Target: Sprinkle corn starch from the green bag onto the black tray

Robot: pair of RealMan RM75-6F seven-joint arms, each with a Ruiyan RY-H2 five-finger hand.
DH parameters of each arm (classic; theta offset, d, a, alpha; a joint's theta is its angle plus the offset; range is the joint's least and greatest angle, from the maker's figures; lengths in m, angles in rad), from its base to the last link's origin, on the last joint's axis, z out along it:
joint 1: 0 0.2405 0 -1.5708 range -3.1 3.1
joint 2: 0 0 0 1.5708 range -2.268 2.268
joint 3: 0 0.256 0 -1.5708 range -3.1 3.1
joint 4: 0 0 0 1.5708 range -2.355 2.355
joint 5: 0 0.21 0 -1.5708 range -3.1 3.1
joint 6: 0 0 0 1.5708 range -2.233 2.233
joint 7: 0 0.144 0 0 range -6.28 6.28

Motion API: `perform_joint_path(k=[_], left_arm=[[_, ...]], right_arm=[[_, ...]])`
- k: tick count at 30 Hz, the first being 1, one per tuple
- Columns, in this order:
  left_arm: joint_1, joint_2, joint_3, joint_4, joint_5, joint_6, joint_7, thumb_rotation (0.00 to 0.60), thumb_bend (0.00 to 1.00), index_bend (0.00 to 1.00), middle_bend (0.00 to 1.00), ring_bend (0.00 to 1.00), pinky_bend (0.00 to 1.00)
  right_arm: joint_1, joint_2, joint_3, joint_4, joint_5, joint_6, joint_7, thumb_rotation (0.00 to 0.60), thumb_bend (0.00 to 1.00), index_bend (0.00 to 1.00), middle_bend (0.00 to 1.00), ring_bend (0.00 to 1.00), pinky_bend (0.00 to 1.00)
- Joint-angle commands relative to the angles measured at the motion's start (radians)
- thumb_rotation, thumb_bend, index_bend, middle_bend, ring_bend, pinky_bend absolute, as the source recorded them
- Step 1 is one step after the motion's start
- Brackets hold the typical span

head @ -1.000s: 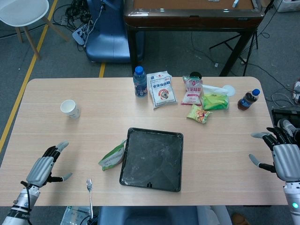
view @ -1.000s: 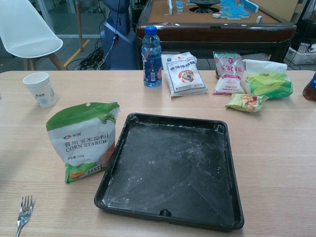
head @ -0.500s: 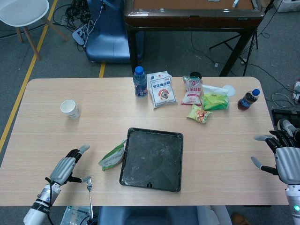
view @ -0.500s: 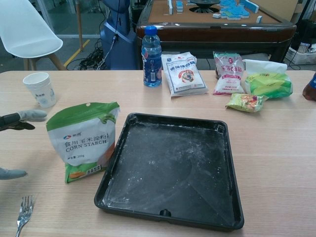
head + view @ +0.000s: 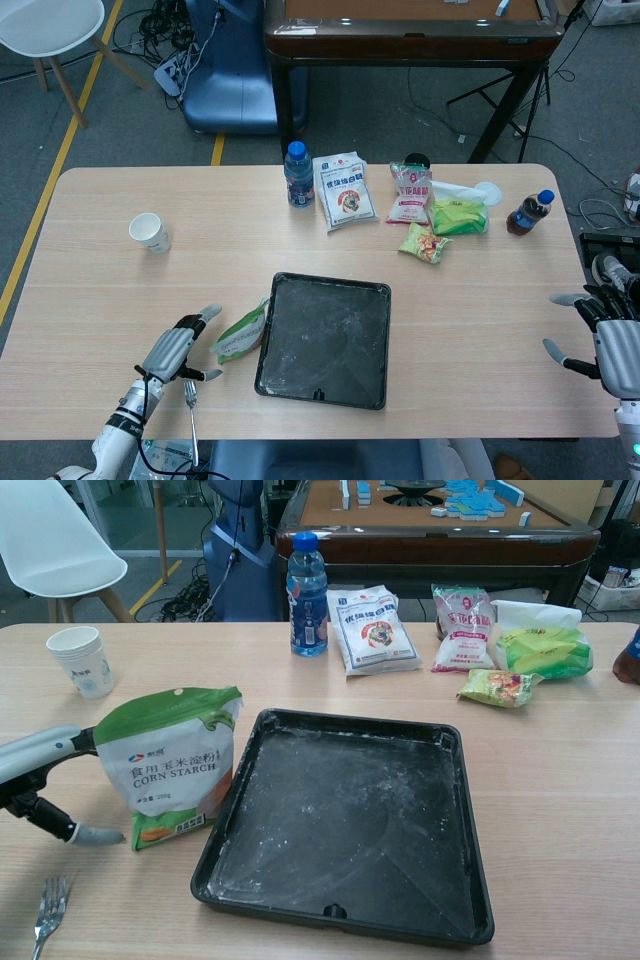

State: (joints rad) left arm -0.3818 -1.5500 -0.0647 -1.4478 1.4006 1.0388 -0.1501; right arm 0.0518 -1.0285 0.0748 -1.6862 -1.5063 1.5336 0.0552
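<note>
Standing upright just beside the black tray (image 5: pixel 350 820), the green bag (image 5: pixel 170 765) is being bracketed, seemingly for a grasp, by the left hand's (image 5: pixel 180 348) spread fingers, while the right hand (image 5: pixel 612 340) is hovering spread-fingered well apart.

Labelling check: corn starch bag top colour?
Green top on the white corn starch bag; clearest in chest view.

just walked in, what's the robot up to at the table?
The left hand has come in beside the upright green-and-white corn starch bag, fingers apart around its left edge, not yet visibly gripping it. The bag stands just left of the black rectangular baking tray, which already has a light white dusting. The right hand hangs open at the table's far right edge, holding nothing. A metal fork lies near the front edge, untouched.
</note>
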Motion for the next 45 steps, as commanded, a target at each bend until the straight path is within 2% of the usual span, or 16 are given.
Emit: perform_joint_path(k=[1,9,18,29,35,40,45], left_arm=[[-0.013,-0.035,-0.009,0.030,-0.012,-0.005,-0.003,0.600,0.12,0.00,0.06,0.13,0.09],[-0.037,-0.113,-0.023,0.114,-0.006,0.016,0.006,0.600,0.12,0.00,0.10,0.17,0.13],[-0.046,-0.180,-0.031,0.189,-0.022,0.033,0.026,0.600,0.12,0.06,0.13,0.22,0.22],[-0.062,-0.233,-0.037,0.265,-0.029,0.032,0.012,0.600,0.12,0.11,0.20,0.27,0.27],[-0.069,-0.243,-0.030,0.300,-0.011,0.035,-0.029,0.600,0.12,0.22,0.27,0.32,0.34],[-0.076,-0.244,-0.022,0.331,0.018,0.046,-0.087,0.600,0.12,0.37,0.41,0.43,0.44],[-0.090,-0.253,-0.017,0.383,0.055,0.063,-0.155,0.600,0.12,0.47,0.53,0.52,0.52]], right_arm=[[-0.002,-0.001,0.000,0.002,0.001,0.001,0.001,0.600,0.22,0.33,0.36,0.18,0.13],[-0.009,-0.002,-0.001,0.004,0.006,0.003,0.002,0.600,0.22,0.33,0.36,0.18,0.13],[-0.014,0.000,0.000,0.005,0.011,0.004,0.002,0.600,0.22,0.33,0.36,0.18,0.13],[-0.017,-0.001,0.002,0.005,0.013,0.003,-0.001,0.600,0.22,0.33,0.36,0.18,0.13],[-0.016,0.000,0.004,0.003,0.016,-0.001,-0.004,0.600,0.22,0.33,0.36,0.18,0.13],[-0.015,0.000,0.007,0.000,0.016,0.000,-0.008,0.600,0.22,0.33,0.36,0.18,0.13],[-0.014,0.001,0.009,-0.008,0.014,0.001,-0.017,0.600,0.22,0.33,0.36,0.18,0.13]])
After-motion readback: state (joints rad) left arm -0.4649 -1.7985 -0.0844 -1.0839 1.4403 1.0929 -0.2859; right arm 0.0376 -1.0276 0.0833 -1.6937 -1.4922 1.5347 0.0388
